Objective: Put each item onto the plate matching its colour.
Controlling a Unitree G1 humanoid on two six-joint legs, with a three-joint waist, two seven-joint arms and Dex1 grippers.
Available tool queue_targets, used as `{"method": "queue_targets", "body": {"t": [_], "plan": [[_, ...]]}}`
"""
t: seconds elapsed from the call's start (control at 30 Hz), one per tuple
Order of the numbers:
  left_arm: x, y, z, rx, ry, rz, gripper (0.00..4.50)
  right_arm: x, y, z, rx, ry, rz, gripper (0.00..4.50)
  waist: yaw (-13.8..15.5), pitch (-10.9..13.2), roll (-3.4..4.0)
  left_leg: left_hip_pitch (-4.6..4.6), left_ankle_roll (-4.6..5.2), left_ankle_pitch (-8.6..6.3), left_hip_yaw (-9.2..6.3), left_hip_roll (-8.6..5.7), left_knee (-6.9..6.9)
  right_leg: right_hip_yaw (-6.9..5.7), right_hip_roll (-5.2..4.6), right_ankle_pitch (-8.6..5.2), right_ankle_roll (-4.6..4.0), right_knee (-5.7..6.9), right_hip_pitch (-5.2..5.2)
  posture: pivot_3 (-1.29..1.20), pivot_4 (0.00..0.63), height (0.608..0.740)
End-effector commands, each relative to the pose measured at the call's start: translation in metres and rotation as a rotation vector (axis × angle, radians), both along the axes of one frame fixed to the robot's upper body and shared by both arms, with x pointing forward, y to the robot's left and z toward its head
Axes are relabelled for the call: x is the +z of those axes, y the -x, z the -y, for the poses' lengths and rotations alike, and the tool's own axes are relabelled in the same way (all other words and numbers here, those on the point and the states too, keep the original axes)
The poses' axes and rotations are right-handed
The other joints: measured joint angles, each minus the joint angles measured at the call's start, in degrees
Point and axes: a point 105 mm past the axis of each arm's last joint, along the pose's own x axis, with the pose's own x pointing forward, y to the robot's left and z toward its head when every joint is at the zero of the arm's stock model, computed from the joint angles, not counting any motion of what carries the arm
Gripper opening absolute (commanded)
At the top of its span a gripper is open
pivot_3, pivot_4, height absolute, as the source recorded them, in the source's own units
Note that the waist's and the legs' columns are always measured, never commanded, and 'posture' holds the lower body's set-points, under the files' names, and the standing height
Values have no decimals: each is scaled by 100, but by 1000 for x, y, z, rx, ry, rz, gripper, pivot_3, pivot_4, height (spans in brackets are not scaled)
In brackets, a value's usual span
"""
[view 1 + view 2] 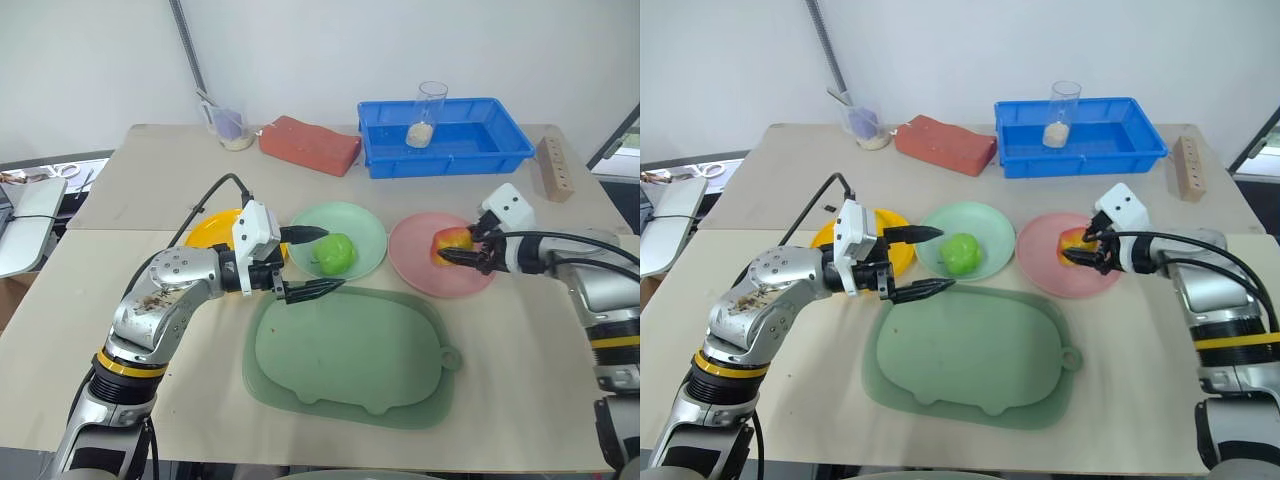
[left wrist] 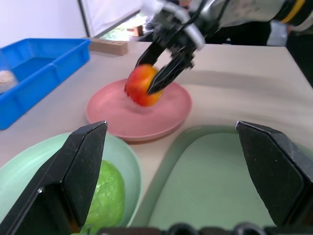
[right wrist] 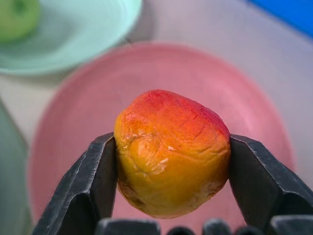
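Head camera, either eye: the right end effector has its two black fingers pressed against the sides of the red apple, which sits over the pink plate. Across from it, the left end effector points sideways with its fingers spread wide and nothing between them. Just beyond its fingertips lies the green apple on the mint green plate. Behind that end effector's wrist the yellow plate shows in part; whether the banana lies on it I cannot tell. Below the left end effector is the dull-green tray on the desk. Well past both end effectors, at the far edge, stand a brick-red block, a blue bin with a clear cup in it, and a wooden block.

Left wrist camera: its own fingers stand far apart. Between them, farther off, the right end effector clamps the red apple over the pink plate. The green apple lies close beside one finger, in the mint green plate.

Right wrist camera: both fingers touch the red apple, one on each flank, with the pink plate under it and the green apple off beyond.
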Motion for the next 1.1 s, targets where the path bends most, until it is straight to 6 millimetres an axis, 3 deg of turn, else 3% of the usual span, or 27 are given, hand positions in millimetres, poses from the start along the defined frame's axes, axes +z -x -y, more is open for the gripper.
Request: {"method": "queue_targets", "body": {"t": [0.03,0.2,0.27,0.37,0.43,0.53,0.63,0.8,0.9,1.1], "plan": [[10,1,-4,11,-4,52,4500,25,-6,-2,20,-10,83,4485,8,0,3,1,0,0,0,0,1,0,0,0,0,0,2,0,150,740],[13,-6,-20,110,17,33,4500,40,5,4,29,-55,111,4485,33,0,5,0,0,0,0,0,6,-1,-1,1,2,-1,6,0,150,740],[18,-16,-38,235,66,6,4500,62,11,4,14,-167,182,4485,36,1,5,-2,-1,0,-1,0,7,-1,-1,0,2,-1,7,0,150,740],[30,-42,-78,507,165,1,4500,85,16,23,-101,-269,308,4485,25,3,4,-2,-1,0,-6,0,7,-2,0,1,3,2,8,0,150,740],[38,-61,-121,761,220,50,4500,85,17,48,-225,-249,403,4485,33,3,0,4,-1,0,-11,0,10,-5,0,1,4,4,13,0,150,740],[35,-72,-193,1114,241,142,4500,78,19,92,-468,-228,526,4485,22,-4,-6,10,-1,-1,-23,0,14,-18,0,1,4,-1,14,0,150,740],[11,-70,-252,1385,208,137,4500,59,21,125,-665,-176,591,4485,-4,-9,2,0,-1,-1,-19,-6,12,-16,-8,2,4,-2,14,0,150,740],[-25,-56,-313,1670,169,96,4500,14,22,160,-867,-51,588,4485,-10,-11,6,12,-7,4,-18,-8,-9,-15,-9,2,3,0,10,0,150,740],[-42,-51,-331,1751,133,64,4500,3,23,175,-964,-46,596,4485,-8,-10,4,19,-9,5,-17,-9,-14,-15,-11,2,4,-2,7,0,150,740],[-60,-51,-331,1763,115,51,4500,-9,19,182,-1030,-51,592,4485,-9,-11,4,24,-30,18,-15,-13,-37,-15,-16,2,4,-1,14,0,150,740]]}}
